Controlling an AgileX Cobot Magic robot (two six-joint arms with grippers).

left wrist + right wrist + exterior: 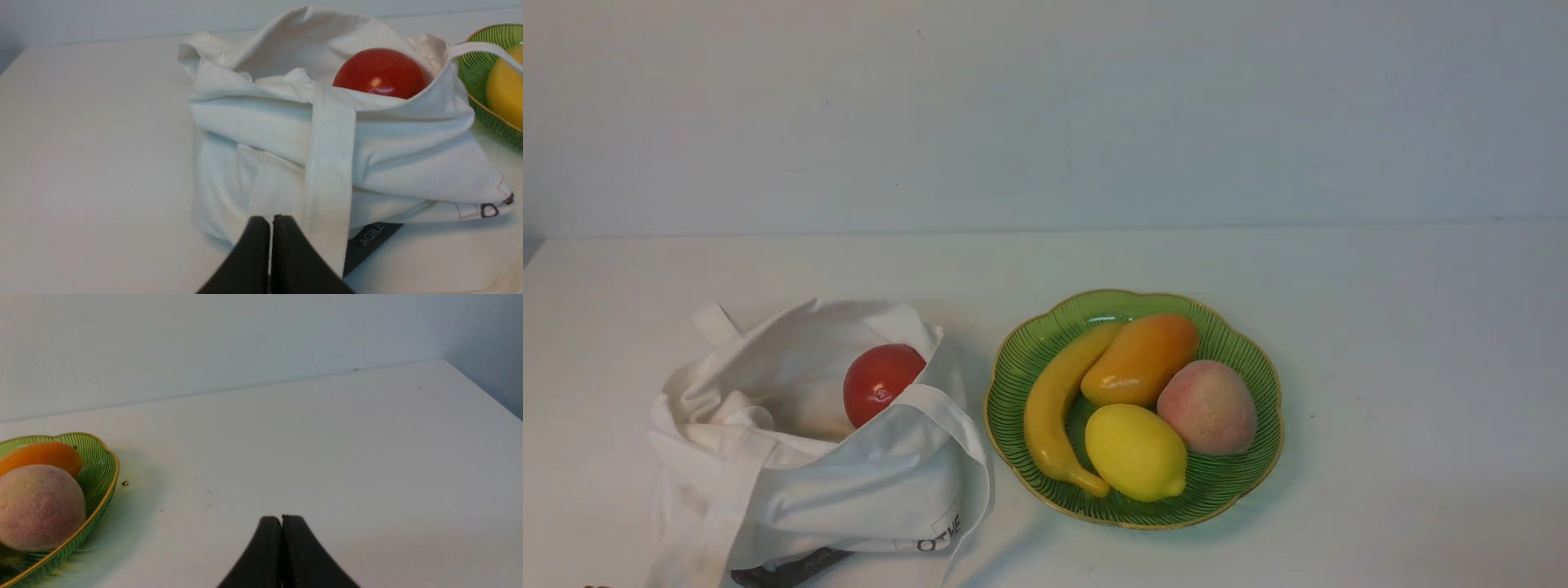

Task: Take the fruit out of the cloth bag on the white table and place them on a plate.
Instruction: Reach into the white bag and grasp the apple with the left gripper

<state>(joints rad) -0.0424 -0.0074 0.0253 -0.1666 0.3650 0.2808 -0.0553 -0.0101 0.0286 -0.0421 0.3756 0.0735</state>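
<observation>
Well, front view: neither arm shows. The apple point(880, 382) sits in the open mouth of the bag point(849, 482), and I judge it the only fruit left to move. Beside the bag, the plate point(1232, 490) holds a banana point(1049, 416), mango point(1141, 359), lemon point(1135, 452) and peach point(1207, 406). Left wrist: my left gripper point(271, 222) is closed and empty, close to the bag's near side. I reckon it must open and reach over the hem. Right wrist: my right gripper point(282, 520) is closed and empty above the table point(367, 437), beside the plate.
</observation>
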